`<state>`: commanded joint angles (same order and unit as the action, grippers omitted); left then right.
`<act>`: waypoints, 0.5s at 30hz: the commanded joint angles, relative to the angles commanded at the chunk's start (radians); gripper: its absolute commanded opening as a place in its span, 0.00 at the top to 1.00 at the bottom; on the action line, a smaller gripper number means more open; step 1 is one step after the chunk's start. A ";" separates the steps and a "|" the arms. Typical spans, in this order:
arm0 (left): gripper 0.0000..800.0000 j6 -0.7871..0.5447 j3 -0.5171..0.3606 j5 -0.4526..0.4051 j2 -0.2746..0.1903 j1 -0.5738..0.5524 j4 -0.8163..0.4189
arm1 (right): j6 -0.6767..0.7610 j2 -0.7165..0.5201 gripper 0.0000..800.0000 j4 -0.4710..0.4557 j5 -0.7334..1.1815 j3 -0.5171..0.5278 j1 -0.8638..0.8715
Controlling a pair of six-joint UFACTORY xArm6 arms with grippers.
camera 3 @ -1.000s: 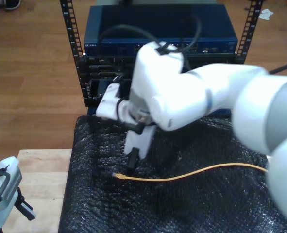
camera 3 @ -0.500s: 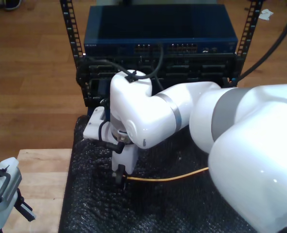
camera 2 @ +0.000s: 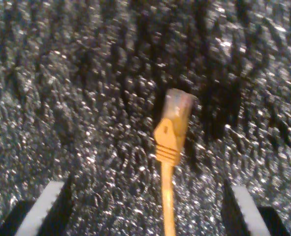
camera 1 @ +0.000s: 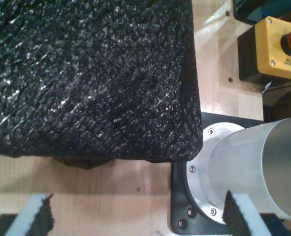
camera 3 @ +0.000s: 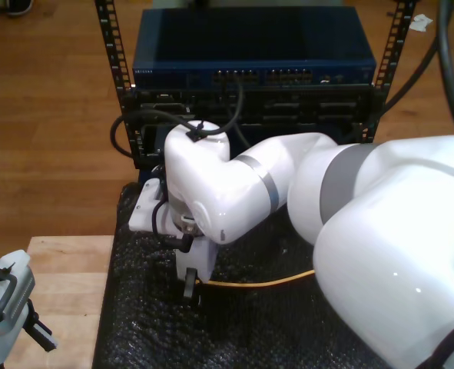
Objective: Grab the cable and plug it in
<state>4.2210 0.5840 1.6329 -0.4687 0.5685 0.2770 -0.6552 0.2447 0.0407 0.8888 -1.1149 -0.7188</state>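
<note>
Spread wide, my second gripper (camera 2: 144,206) is hovering over the cable (camera 2: 171,147), its clear plug lying between the fingers (camera 2: 50,204) on black foam (camera 2: 86,73). Beyond, my first gripper (camera 1: 135,219) is likewise gaping above the desk (camera 1: 111,187).

The second pincer (camera 3: 190,290) is pointed straight down from a bulky white arm that reaches in from the exterior view's right, its wrist bent sharply over and a black hose looped across the joint. In the second wrist view its two foam-faced fingertips (camera 2: 54,199) are seen spread wide apart, with nothing clamped between them. The first pincer (camera 3: 15,323) is seen at the exterior view's lower left corner, low and angled outward. In the first wrist view its padded fingertips (camera 1: 37,216) are likewise parted widely, nothing being gripped.
</note>
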 joint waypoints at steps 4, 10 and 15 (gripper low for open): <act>0.00 0.000 0.000 0.002 0.000 0.000 0.000 | 0.012 0.000 0.16 -0.040 -0.044 0.015 -0.023; 0.00 0.000 0.000 0.003 0.000 0.000 0.000 | 0.106 0.002 0.16 -0.141 -0.057 0.017 -0.026; 0.00 -0.002 0.000 0.006 0.000 0.000 0.000 | 0.184 0.009 0.18 -0.239 -0.055 0.015 -0.029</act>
<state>4.2195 0.5840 1.6391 -0.4687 0.5685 0.2770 -0.4710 0.2539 -0.1987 0.8335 -1.0996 -0.7480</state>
